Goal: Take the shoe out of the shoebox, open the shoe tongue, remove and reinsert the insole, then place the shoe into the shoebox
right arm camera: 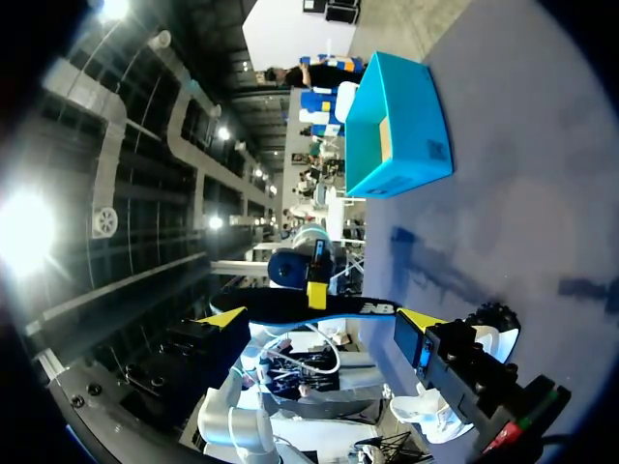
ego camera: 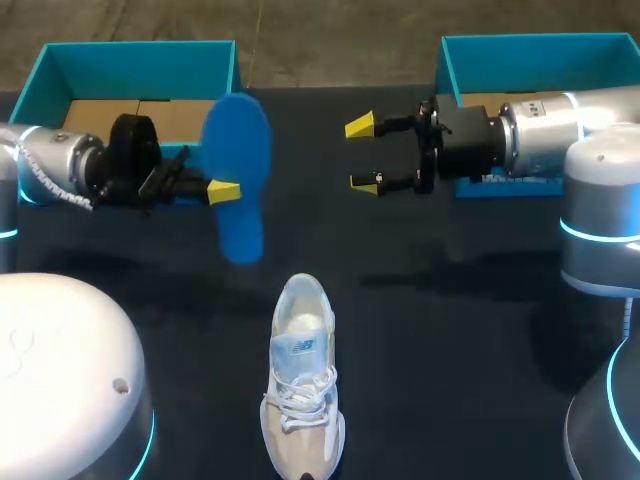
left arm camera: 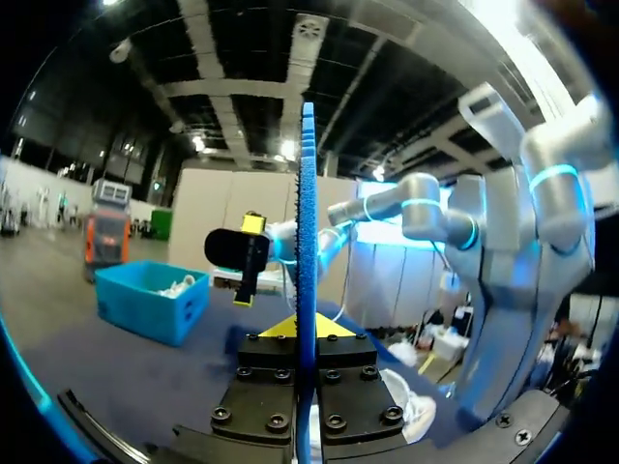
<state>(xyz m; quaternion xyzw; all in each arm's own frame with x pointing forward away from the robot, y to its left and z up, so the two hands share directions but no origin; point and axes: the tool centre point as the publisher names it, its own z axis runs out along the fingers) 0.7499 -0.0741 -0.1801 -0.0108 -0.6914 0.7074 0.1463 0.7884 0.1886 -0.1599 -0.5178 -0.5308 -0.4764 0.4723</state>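
My left gripper [ego camera: 222,190] is shut on a blue insole [ego camera: 240,175] and holds it up over the dark table, in front of the left teal shoebox [ego camera: 140,60]. The left wrist view has the insole [left arm camera: 307,242] edge-on, clamped between the yellow tips of my left gripper [left arm camera: 306,329]. To its right, apart from it, my right gripper [ego camera: 362,154] faces it with fingers spread wide and nothing between them. From the right wrist view, the insole [right arm camera: 290,304] hangs ahead of the open right gripper [right arm camera: 324,317]. The white shoe [ego camera: 300,390] lies on the table near the front edge, heel toward the insole.
A second teal shoebox [ego camera: 540,60] stands at the back right behind my right arm. A large white dome [ego camera: 60,370] fills the front left corner. Bare dark table [ego camera: 450,330] lies between the shoe and the right arm.
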